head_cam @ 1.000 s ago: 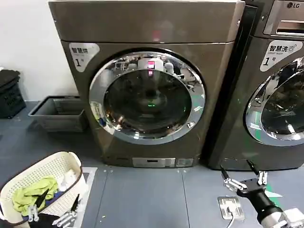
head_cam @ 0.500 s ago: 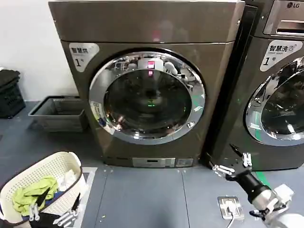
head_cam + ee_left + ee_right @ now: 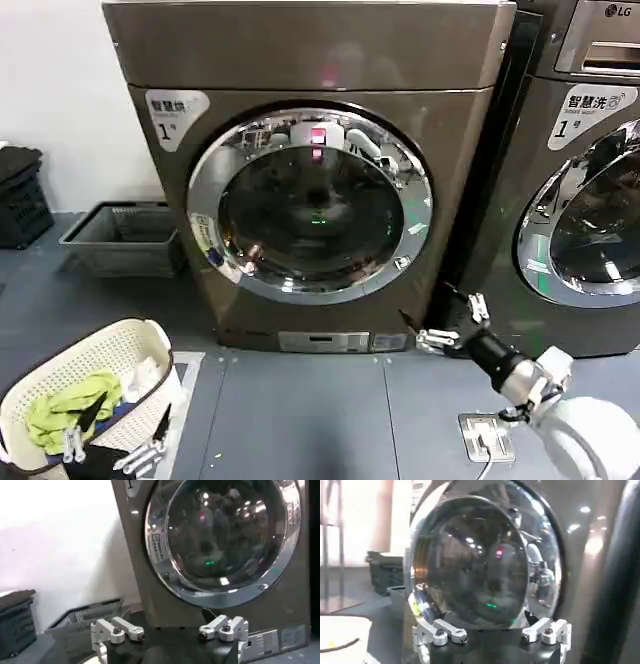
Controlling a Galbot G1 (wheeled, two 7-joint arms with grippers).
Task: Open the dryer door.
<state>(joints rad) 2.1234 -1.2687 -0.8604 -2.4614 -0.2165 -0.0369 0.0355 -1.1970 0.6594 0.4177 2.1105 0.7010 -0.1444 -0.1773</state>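
The dryer door is sitting fully closed, flush on the front of the grey-brown machine. It's a big round porthole with a wide shiny chrome ring around dark bulging tinted glass that's reflecting room lights and a small pink spot.

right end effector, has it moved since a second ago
Yes. The right end effector has moved up and left, from over the floor plate toward the lower right of the dryer door, fingers open.

The head camera looks forward and down at the dryer door from some way back. Both wrist cameras look at it from low and nearer; all three share this door.
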